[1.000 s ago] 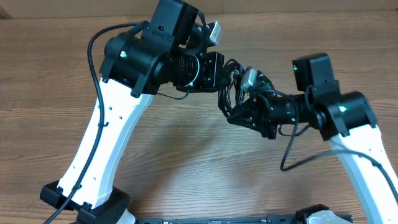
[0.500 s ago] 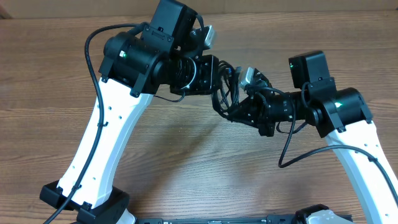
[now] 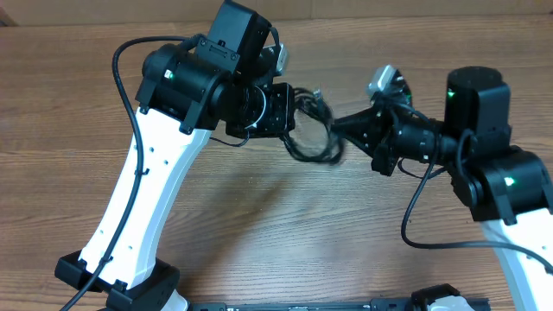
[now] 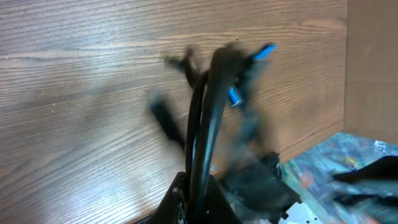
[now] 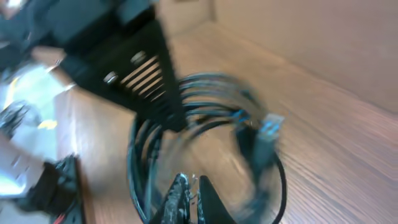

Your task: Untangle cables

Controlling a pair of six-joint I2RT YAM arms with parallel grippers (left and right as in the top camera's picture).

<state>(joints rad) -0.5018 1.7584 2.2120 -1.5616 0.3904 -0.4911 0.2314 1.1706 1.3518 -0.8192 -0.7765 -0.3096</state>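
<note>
- Finds the left tool (image 3: 290, 111) pinched fully shut on the cables (image 3: 313, 138), strands rising from between its fingers (image 4: 180, 202) in the left wrist view.
- Finds the right tool (image 3: 343, 128) shut but empty, loops of the same black bundle hanging beyond its fingers (image 5: 177, 196) in the right wrist view.
- Places the cables between the two tools, apparently held up off the wooden tabletop (image 3: 259, 225), hanging as several loose loops.
- Picks out a blue-tipped plug (image 4: 266, 51) near the top of the strands, blurred and smeared against the wood grain.
- Shows the two tools close together, facing each other over the upper middle of the tabletop.
</note>
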